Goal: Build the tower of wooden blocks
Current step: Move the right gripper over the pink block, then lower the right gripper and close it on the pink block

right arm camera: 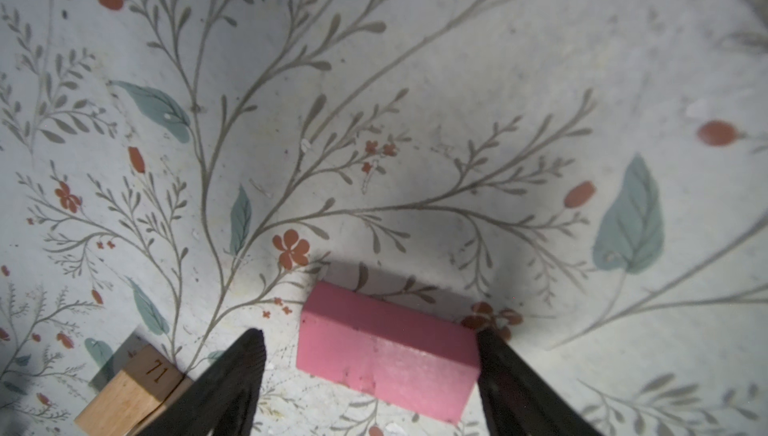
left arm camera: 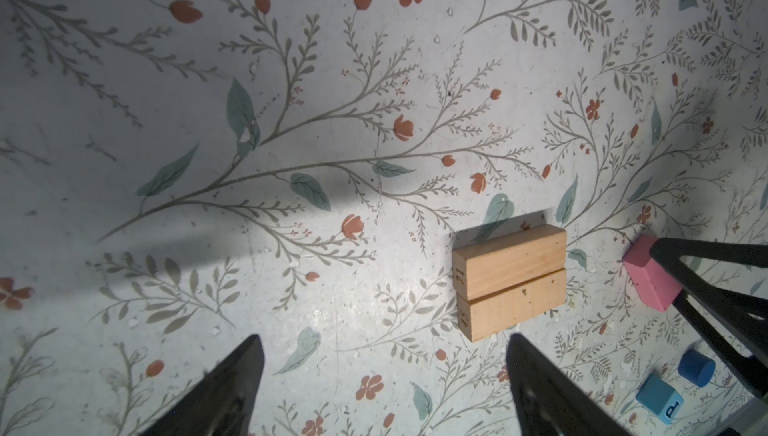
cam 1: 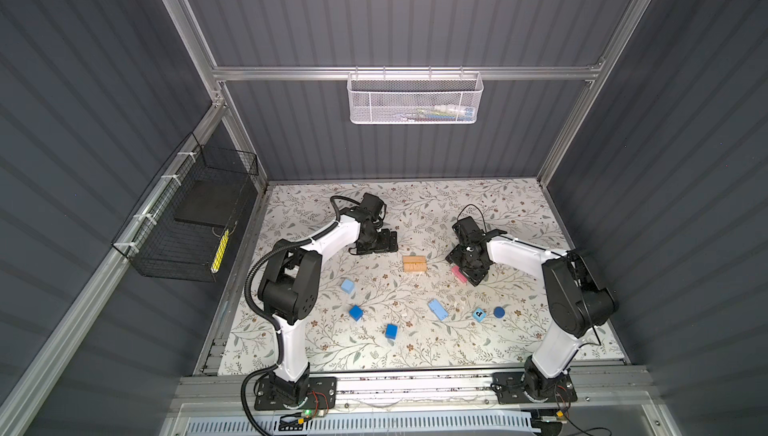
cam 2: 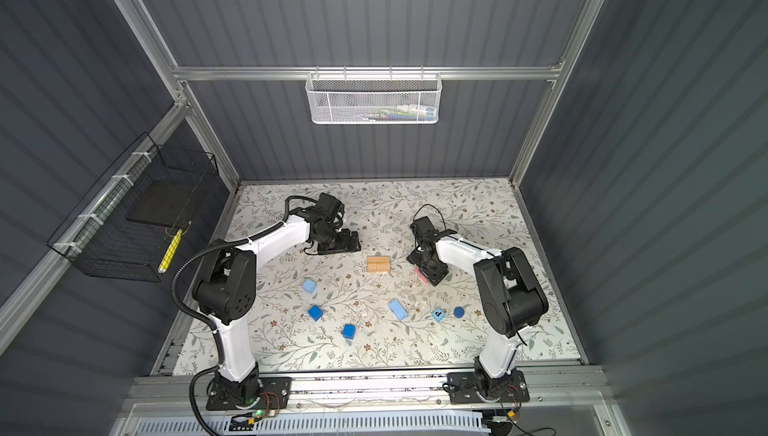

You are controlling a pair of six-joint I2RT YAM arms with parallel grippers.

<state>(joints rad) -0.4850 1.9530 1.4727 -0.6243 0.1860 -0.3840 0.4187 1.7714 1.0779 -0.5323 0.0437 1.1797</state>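
Stamped "71" and "45" on tan bars [left arm camera: 510, 284] — floral tabletop [cam 1: 511, 205], grey ribbed walls [cam 1: 415, 18]. With jaws apart: left gripper [left arm camera: 383, 336], empty — right gripper [right arm camera: 370, 332], astride pink bar [right arm camera: 386, 355].

Left arm [cam 1: 336, 232], right arm [cam 1: 519, 253]: white shells, black joints, black base plates [cam 1: 324, 388]. Ribbed black hose [cam 1: 250, 284] on left, thin black cable [cam 1: 471, 205] on right. Left gripper [left arm camera: 384, 336]: black pointed fingers [left arm camera: 232, 384].

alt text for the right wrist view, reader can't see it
A pink bar lies flat on the floral table between the open black fingers of the right gripper, one finger at its end, the other clear of it. Tan bars, one marked 71, show at the edge.
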